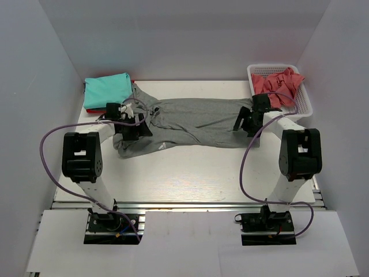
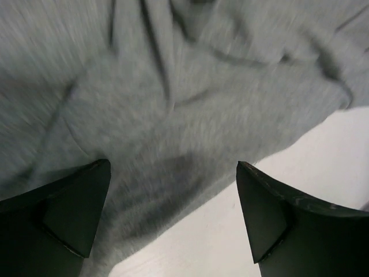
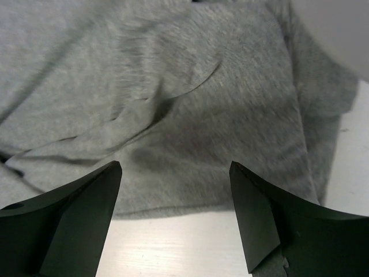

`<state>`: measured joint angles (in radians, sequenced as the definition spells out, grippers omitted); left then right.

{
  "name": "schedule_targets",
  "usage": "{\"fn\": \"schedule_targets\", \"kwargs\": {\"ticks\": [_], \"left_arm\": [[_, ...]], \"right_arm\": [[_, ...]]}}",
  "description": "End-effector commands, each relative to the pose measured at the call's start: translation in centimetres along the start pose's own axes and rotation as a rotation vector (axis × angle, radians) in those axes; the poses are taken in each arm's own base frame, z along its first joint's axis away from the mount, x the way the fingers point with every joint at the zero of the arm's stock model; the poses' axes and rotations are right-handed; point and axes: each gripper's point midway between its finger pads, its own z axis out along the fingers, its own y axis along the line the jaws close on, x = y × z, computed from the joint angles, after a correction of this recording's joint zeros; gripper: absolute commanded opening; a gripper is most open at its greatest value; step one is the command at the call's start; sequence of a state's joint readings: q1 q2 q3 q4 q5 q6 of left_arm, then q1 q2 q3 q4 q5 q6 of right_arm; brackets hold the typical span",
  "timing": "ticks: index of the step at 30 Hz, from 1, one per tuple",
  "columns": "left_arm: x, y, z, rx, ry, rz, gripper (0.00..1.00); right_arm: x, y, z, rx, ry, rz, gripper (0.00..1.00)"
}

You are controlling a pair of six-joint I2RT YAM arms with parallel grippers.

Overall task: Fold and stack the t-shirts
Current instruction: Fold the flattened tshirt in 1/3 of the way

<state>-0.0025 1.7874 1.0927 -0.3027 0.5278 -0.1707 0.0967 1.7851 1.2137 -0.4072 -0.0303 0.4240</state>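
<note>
Left tool jaws spread wide, nothing between them, just above crumpled left end of grey t-shirt. Right tool likewise released, above shirt's right end. Grey t-shirt lies lengthwise across white bench. Teal t-shirt folded, far left corner. Coral-pink t-shirt inside white basket, far right.

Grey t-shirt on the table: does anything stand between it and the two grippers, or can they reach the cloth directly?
Nothing visible does. The left gripper and the right gripper are open just above the grey t-shirt, one near each end; both wrist views show only grey cloth and table below.
</note>
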Motion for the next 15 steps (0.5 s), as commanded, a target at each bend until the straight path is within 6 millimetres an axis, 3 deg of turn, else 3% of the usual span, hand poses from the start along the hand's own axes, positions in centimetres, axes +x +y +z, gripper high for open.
{"fn": "schedule_targets", "kwargs": {"ticks": [1,3,5,8,10,11,12,15], "left_arm": [[1.1,-2.3,-0.5,0.106,0.009,0.011,1.0],[3.3,-0.8,-0.1,0.048,0.046,-0.018,1.0],[4.2,0.0,-0.1,0.003,0.055,-0.035,1.0],[6.6,2.2,-0.8,-0.138,0.106,-0.088,1.0],[8.2,2.9,-2.0,-0.195,0.124,-0.14,1.0],[9.5,3.6,-2.5,-0.254,0.134,-0.187,1.0],[9.2,3.5,-3.3,-0.278,0.098,-0.2,1.0],[11.1,3.9,-4.7,-0.353,0.121,-0.29,1.0]], "right_arm": [[-0.5,0.7,1.4,-0.035,0.003,0.024,0.82],[0.4,0.4,1.9,-0.025,0.032,0.041,0.82],[2.0,-0.6,2.4,0.003,0.062,0.066,0.82],[5.2,-2.9,2.7,0.082,0.124,0.099,0.82],[6.1,-4.3,2.1,0.143,0.128,0.11,0.82],[7.9,-5.2,1.8,0.169,0.155,0.113,0.82],[8.7,-6.1,1.4,0.21,0.171,0.119,0.82],[11.4,-8.9,-0.3,0.322,0.19,0.136,0.83]]}}
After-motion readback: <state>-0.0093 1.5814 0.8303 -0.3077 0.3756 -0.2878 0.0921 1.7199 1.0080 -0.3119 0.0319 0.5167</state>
